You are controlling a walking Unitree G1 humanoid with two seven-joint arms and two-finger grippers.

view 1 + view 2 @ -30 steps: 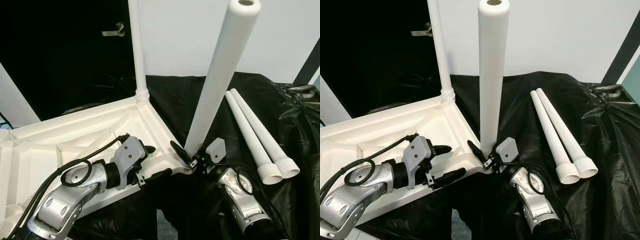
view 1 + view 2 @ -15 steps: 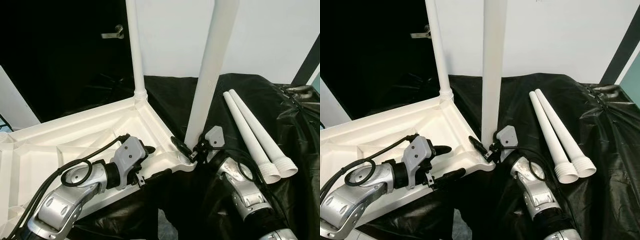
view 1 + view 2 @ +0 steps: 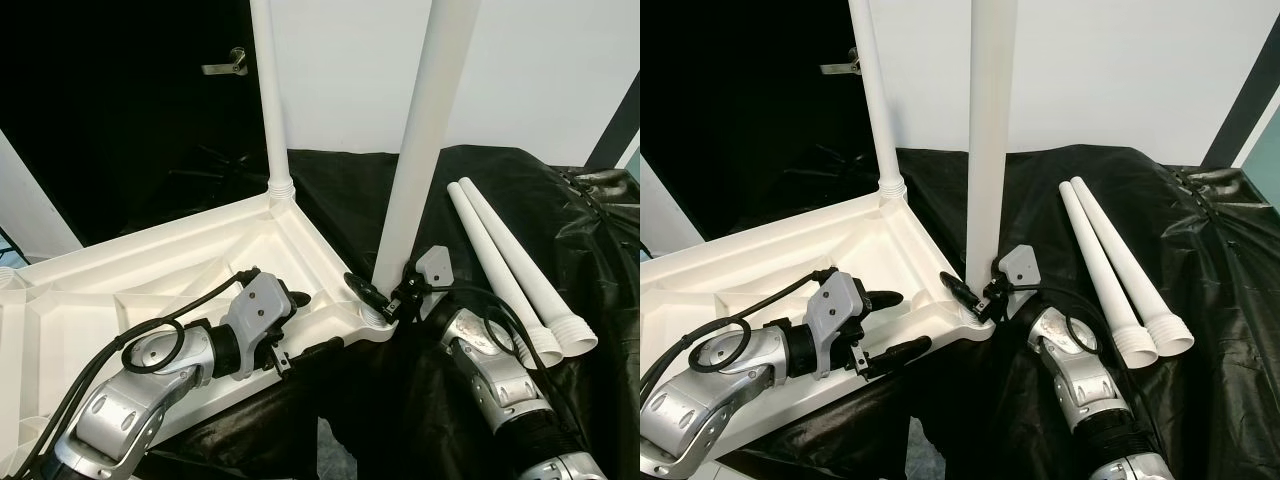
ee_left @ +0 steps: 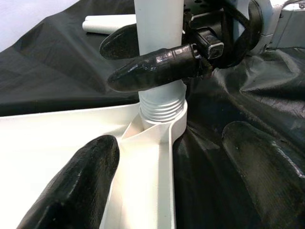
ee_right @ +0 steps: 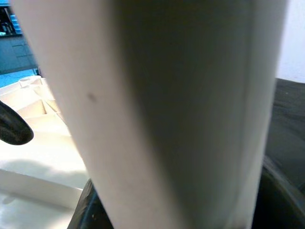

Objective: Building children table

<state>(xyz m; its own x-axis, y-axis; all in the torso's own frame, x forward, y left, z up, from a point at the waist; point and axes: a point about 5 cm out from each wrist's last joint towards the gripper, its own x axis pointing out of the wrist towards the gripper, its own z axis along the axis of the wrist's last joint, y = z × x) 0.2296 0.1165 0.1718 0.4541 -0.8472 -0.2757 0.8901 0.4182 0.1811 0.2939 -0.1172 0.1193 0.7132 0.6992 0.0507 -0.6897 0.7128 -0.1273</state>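
Observation:
The white table top (image 3: 150, 270) lies upside down, with one white leg (image 3: 268, 100) standing in its far corner. My right gripper (image 3: 385, 297) is shut on the base of a second leg (image 3: 420, 150). That leg stands upright at the near right corner. In the left wrist view its threaded end (image 4: 161, 107) sits in the corner socket, with the right fingers (image 4: 152, 67) clamped just above. My left gripper (image 3: 310, 322) is open and straddles the table top's rim beside that corner. Up close, the held leg (image 5: 167, 109) fills the right wrist view.
Two loose white legs (image 3: 510, 270) lie side by side on the black cloth (image 3: 600, 330) to the right of my right arm, threaded ends toward me. Behind the table top are a dark doorway (image 3: 120, 120) and a white wall (image 3: 540, 70).
The held leg has changed its tilt slightly, and its base has shifted a little at the near right corner. My right arm moved forward with it. The left gripper stayed put.

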